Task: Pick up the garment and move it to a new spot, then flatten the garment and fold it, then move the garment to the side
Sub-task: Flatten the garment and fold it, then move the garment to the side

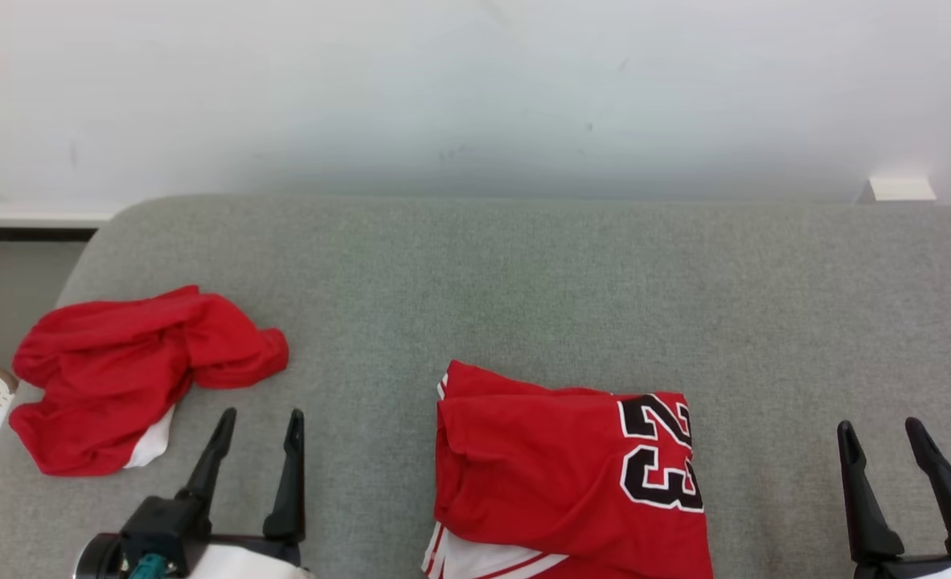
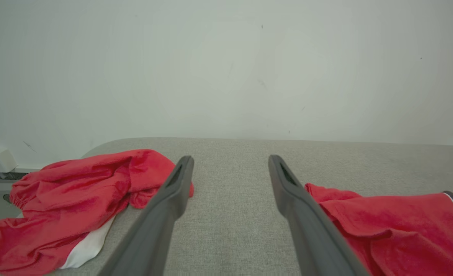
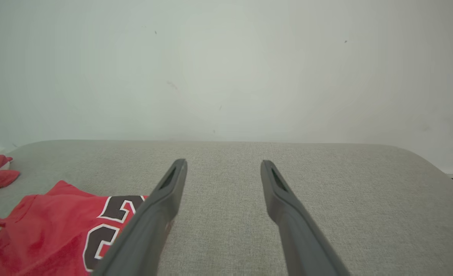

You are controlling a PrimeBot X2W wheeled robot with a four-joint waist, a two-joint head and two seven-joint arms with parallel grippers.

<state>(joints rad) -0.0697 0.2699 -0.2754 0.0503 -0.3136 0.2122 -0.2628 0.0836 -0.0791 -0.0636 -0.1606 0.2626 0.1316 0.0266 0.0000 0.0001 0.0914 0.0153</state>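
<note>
View from the head camera. A folded red jersey (image 1: 571,474), its black, white-edged number "23" readable on the right part, lies at the near edge of the grey upholstered surface (image 1: 523,273), between my two grippers. A crumpled red garment (image 1: 133,374) with a white patch lies at the surface's left end, well apart from the jersey. My left gripper (image 1: 262,416), just beside that heap, has its fingers spread and holds nothing. My right gripper (image 1: 879,426), right of the jersey, is likewise spread and empty.
</note>
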